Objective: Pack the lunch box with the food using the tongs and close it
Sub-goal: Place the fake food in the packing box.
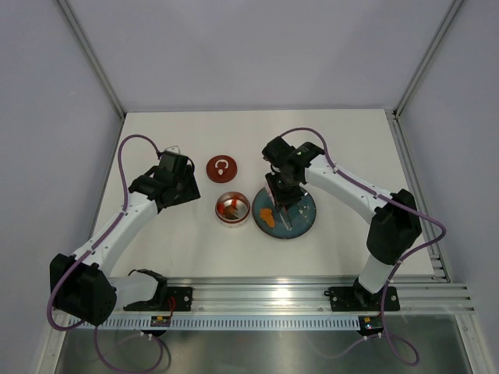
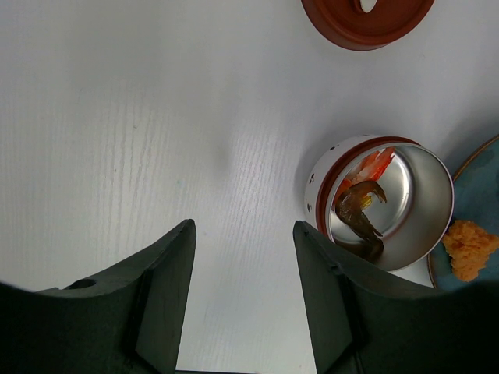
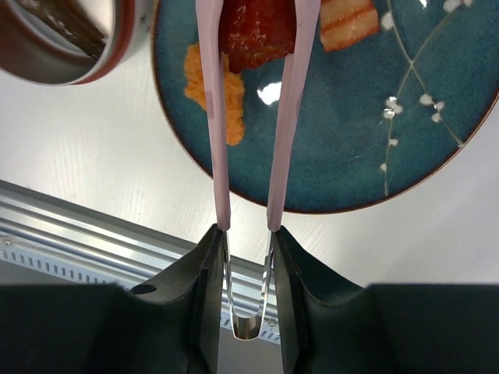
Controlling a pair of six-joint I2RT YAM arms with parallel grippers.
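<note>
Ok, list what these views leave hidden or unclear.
- Right wrist view: the top edge cuts off the tips of the tongs and part of the red piece; whether it is lifted cannot be told.
- Left wrist view: the top edge cuts off part of the lid.
- Top view: the right gripper hides those tips; the food in the lunch box is too small to count.

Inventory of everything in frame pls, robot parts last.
table: 1, white, under all
lunch box: 1, steel, red rim, open, left of plate
lid: 1, dark red, beyond box
plate: 1, teal, right of box
food in box: 2, dark brown, orange-red
food at plate: 3, orange, red, striped; red between tong arms
tongs: 1, pink, over plate
rail: 1, silver, near edge
left end effector: 1, black, open, empty
right end effector: 1, black, shut on tongs
</note>
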